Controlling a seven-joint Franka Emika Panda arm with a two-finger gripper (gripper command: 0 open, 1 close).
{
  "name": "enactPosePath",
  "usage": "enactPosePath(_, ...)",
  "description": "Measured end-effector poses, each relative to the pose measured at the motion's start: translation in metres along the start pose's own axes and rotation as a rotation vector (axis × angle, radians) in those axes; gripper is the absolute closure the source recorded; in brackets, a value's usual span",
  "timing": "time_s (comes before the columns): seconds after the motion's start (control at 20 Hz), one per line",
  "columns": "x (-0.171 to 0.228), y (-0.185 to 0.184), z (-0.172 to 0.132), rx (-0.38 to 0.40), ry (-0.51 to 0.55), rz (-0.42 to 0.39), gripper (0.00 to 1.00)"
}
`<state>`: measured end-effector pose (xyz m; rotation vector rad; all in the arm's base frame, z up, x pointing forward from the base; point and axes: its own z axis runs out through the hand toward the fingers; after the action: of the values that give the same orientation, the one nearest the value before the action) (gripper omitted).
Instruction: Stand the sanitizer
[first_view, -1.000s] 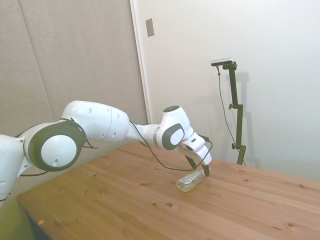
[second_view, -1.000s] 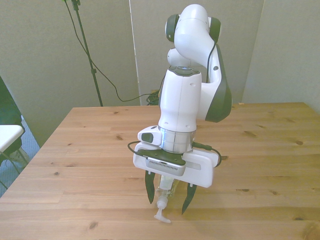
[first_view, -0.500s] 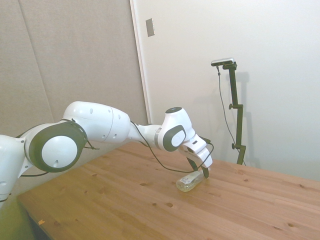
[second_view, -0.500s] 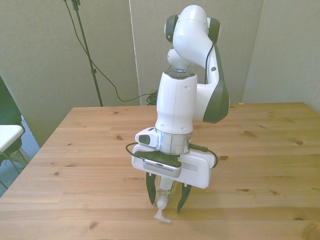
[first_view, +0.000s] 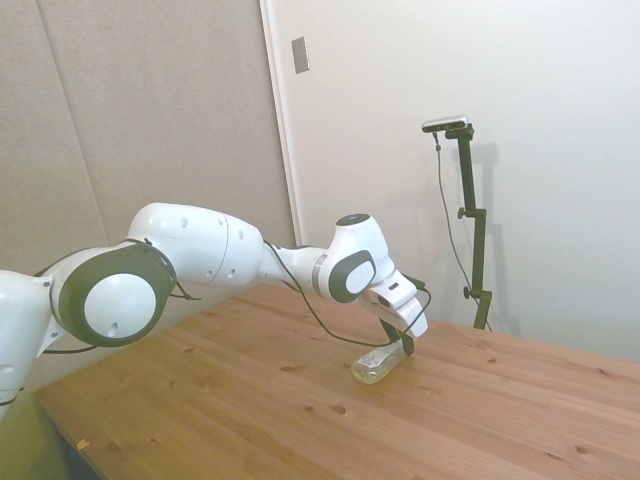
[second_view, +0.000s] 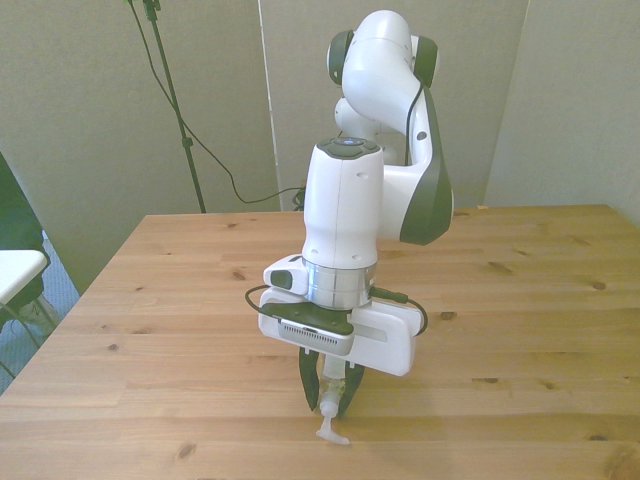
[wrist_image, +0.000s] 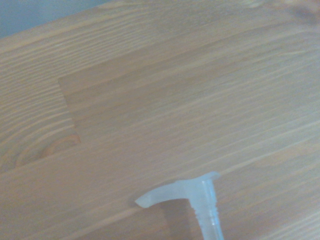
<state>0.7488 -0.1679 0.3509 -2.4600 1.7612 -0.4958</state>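
While the grained wooden table (second_view: 150, 300) stretches wide, the smooth white arm (second_view: 345, 225) bends low, and its gripper (second_view: 327, 395) has dark fingers pinched narrow around the sanitizer (first_view: 377, 365), a slim clear bottle lying flat, translucent curved pump nozzle (wrist_image: 182, 192) jutting beyond.

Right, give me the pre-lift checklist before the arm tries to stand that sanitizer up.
1. Sanitizer lying on its side on the table: ok, not yet upright.
2. Gripper straddles the bottle near its neck: ok.
3. Fingers closed onto the bottle: ok in the front view; firmness cannot tell.
4. Pump top free beyond the fingers: ok.
5. Bare table around for tilting it upright: ok.
6. Bottle base flat enough to stand on: cannot tell.
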Motion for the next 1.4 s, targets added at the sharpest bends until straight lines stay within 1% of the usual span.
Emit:
enactPosePath(0.2, 0.0, -0.001, -0.004, -0.016, -0.023, 0.006, 1.0)
enactPosePath(0.4, 0.004, -0.008, -0.017, 0.009, -0.007, 0.024, 1.0)
enactPosePath(0.5, 0.005, -0.015, -0.031, 0.059, 0.029, 0.047, 1.0)
enactPosePath(0.6, 0.003, -0.022, -0.052, 0.146, 0.103, 0.072, 1.0)
enactPosePath(0.75, -0.014, -0.025, -0.087, 0.276, 0.234, 0.095, 1.0)
enactPosePath(0.85, -0.027, -0.019, -0.109, 0.36, 0.313, 0.123, 1.0)
enactPosePath(0.95, -0.036, -0.005, -0.123, 0.422, 0.374, 0.152, 1.0)
enactPosePath(1.05, -0.045, 0.011, -0.13, 0.462, 0.419, 0.171, 1.0)
enactPosePath(1.15, -0.055, 0.022, -0.133, 0.486, 0.454, 0.184, 1.0)
enactPosePath(1.4, -0.086, 0.029, -0.129, 0.51, 0.536, 0.194, 1.0)
